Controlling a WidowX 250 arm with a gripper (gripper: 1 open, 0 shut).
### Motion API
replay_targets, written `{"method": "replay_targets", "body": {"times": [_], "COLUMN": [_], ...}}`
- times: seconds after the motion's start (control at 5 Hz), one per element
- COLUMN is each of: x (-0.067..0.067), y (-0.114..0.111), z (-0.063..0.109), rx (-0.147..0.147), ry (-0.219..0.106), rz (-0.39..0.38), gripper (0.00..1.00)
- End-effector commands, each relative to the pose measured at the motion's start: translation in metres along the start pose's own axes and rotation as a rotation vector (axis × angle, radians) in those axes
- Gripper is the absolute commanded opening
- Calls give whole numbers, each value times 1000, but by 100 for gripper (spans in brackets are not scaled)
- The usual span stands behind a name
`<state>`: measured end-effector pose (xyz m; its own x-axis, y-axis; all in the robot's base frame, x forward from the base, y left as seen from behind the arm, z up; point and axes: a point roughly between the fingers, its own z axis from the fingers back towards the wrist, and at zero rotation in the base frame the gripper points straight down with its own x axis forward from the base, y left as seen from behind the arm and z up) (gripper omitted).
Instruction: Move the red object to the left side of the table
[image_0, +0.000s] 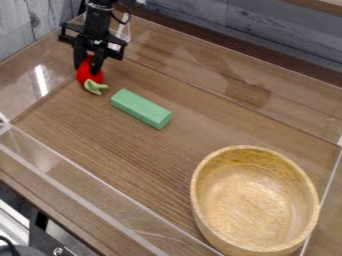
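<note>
red object (88, 72) getting pinched by the hand (90, 68) at the far left of the worktop (227, 110)
hand's pointing straight down, clamping it; green block (140, 108) is lying just beside.

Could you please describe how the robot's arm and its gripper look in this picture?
The gripper is black, with a boxy body and two thin dark fingers pointing downward. The only red there is the object in its grip. The arm is dark too, and only its lowest part is in view at the top edge. I can make out a black cable and a light marking.
</note>
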<state>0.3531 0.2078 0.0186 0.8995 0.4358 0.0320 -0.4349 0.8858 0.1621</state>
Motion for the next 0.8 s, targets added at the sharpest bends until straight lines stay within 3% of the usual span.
{"method": "replay_targets", "body": {"times": [0.0,0.6], "x": [-1,2], "y": [-3,-4], "z": [1,2], "rx": [-15,-24], "ry": [7,22], "rz": [-7,-17], "gripper": [0,0]}}
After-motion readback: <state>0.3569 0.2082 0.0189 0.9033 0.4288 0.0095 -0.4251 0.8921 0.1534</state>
